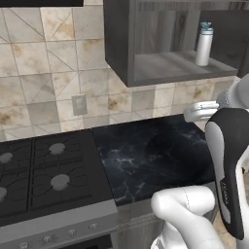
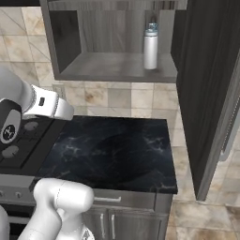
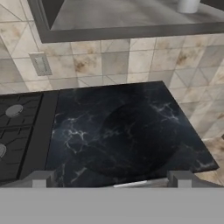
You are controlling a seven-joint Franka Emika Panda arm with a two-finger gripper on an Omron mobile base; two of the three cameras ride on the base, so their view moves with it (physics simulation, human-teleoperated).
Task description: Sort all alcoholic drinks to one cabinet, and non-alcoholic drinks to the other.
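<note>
The open wall cabinet [image 1: 160,68] [image 2: 117,68] [image 3: 131,17] hangs above the black marble counter [image 1: 155,155] [image 2: 112,150] [image 3: 127,131]. One non-alcoholic drink, a white bottle with a teal lid [image 1: 204,44] [image 2: 150,46], stands upright on the cabinet's shelf at the right; the hand view catches its base [image 3: 188,5]. The cabinet's dark door [image 2: 206,93] is swung open, with its pale bar handle [image 2: 229,136] at the far right. My gripper [image 3: 111,178] is open and empty, held over the counter's front edge and at about the shelf's height. The alcoholic drinks are out of view.
A black gas stove [image 1: 44,175] [image 3: 17,127] adjoins the counter on the left. A wall outlet [image 1: 79,104] [image 3: 40,64] sits on the tiled backsplash. Base cabinet doors [image 2: 112,225] lie under the counter. Tiled floor [image 2: 206,220] shows to the right.
</note>
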